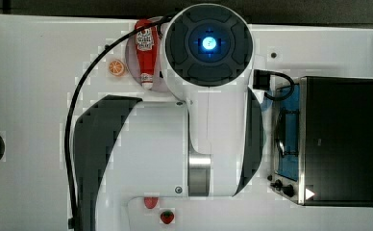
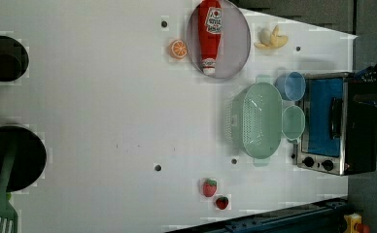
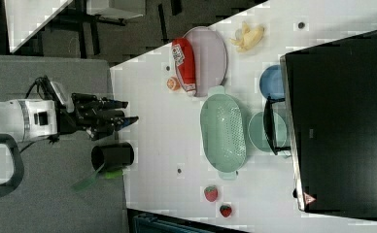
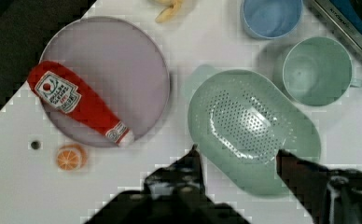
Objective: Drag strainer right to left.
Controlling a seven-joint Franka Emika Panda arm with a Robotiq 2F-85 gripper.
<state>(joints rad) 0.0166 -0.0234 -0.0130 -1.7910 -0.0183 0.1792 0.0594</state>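
Observation:
The strainer (image 2: 257, 120) is a pale mint-green oval colander with many small holes. It rests on the white table (image 2: 104, 97) right beside the toaster oven (image 2: 330, 124), in the left view's right half. It also shows in the right view as the strainer (image 3: 223, 132) and in the wrist view as the strainer (image 4: 251, 126). My gripper (image 4: 239, 158) is open with nothing between its dark fingers (image 4: 193, 165). They frame one end of the strainer from well above. In the right view the gripper (image 3: 130, 110) hangs far off the table, apart from the strainer.
A blue cup (image 2: 291, 86) and a green cup (image 2: 293, 122) stand between strainer and oven. A ketchup bottle (image 2: 210, 36) lies on a lilac plate (image 2: 235, 43), with an orange slice (image 2: 178, 49) and a banana (image 2: 271, 38) nearby. Two strawberries (image 2: 209, 187) and black pots (image 2: 11, 158) also sit on the table.

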